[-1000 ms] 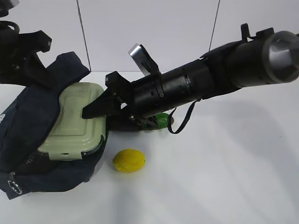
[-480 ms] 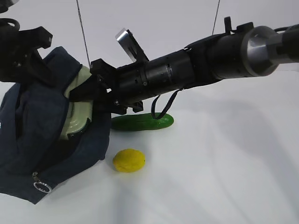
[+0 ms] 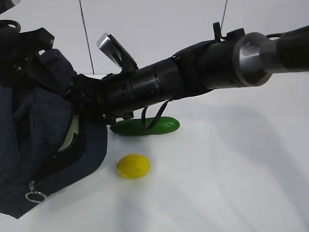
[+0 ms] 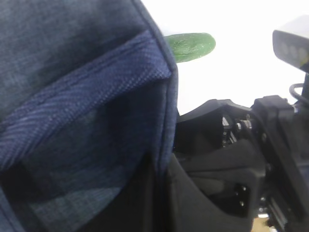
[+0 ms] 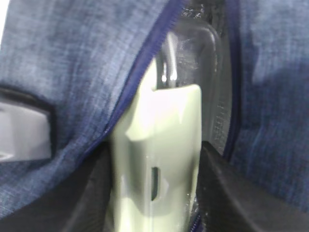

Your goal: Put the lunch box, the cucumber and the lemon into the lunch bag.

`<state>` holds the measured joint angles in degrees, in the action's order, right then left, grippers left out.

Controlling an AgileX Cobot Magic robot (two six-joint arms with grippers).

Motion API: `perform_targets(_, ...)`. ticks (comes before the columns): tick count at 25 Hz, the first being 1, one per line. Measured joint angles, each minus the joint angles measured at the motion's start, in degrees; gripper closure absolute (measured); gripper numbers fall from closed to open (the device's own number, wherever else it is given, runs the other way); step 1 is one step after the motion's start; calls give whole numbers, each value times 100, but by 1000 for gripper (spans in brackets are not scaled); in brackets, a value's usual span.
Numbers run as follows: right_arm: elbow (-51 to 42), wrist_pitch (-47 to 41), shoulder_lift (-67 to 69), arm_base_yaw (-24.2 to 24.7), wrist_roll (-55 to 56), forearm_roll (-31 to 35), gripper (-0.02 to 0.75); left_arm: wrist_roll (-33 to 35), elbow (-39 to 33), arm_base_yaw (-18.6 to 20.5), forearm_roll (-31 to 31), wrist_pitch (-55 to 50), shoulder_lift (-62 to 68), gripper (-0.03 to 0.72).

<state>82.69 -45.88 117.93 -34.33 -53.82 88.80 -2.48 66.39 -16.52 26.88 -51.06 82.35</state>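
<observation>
The navy lunch bag [image 3: 38, 135] stands at the left, its top flap raised to my left gripper [image 3: 36, 55], which looks shut on the fabric. The left wrist view is half filled by bag cloth [image 4: 72, 96]. My right gripper [image 5: 154, 193] is shut on the lunch box [image 5: 159, 140], its fingers [image 5: 89, 193] on both sides of the sage-green lid, deep in the bag opening. In the exterior view only a pale sliver of the box [image 3: 70, 137] shows. The cucumber [image 3: 145, 126] and the lemon [image 3: 133, 166] lie on the table right of the bag.
The right arm [image 3: 193, 72] stretches across the middle, above the cucumber. The zipper's ring pull [image 3: 35, 196] hangs at the bag's front lower corner. The zipper edge [image 5: 145, 63] runs beside the box. The table is white.
My right gripper has pushed the lunch box leftward into the bag. The box went from plain view to nearly hidden by the fabric. The cucumber now shows.
</observation>
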Motion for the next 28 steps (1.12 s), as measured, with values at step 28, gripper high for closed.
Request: perform_targets(28, 41, -910, 256, -115, -429, -408, 329, 19, 0, 0, -247, -617, 0, 695)
